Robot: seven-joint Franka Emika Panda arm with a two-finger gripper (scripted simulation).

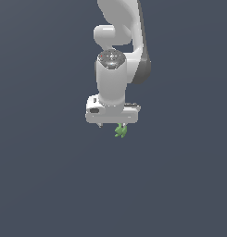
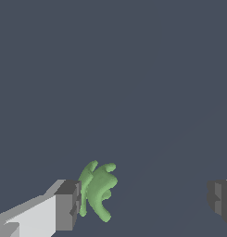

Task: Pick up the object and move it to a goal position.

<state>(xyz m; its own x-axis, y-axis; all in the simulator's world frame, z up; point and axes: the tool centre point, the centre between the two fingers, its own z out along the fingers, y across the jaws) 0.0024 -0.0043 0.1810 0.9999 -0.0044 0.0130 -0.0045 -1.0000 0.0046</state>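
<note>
The object [image 2: 98, 189] is a small matte green cluster of curved prongs. In the wrist view it lies between my fingers, right beside the inner face of one finger [image 2: 67, 206], far from the other finger [image 2: 220, 199]. My gripper [image 2: 145, 203] is open wide and holds nothing. In the exterior view the white gripper [image 1: 112, 124] points down over the grey surface, and the object [image 1: 120, 131] shows just under its fingertip on the exterior view's right side. I cannot tell whether the finger touches the object.
A plain dark grey surface [image 1: 50, 176] fills both views. The white arm [image 1: 116, 69] rises above the gripper. No goal marker shows.
</note>
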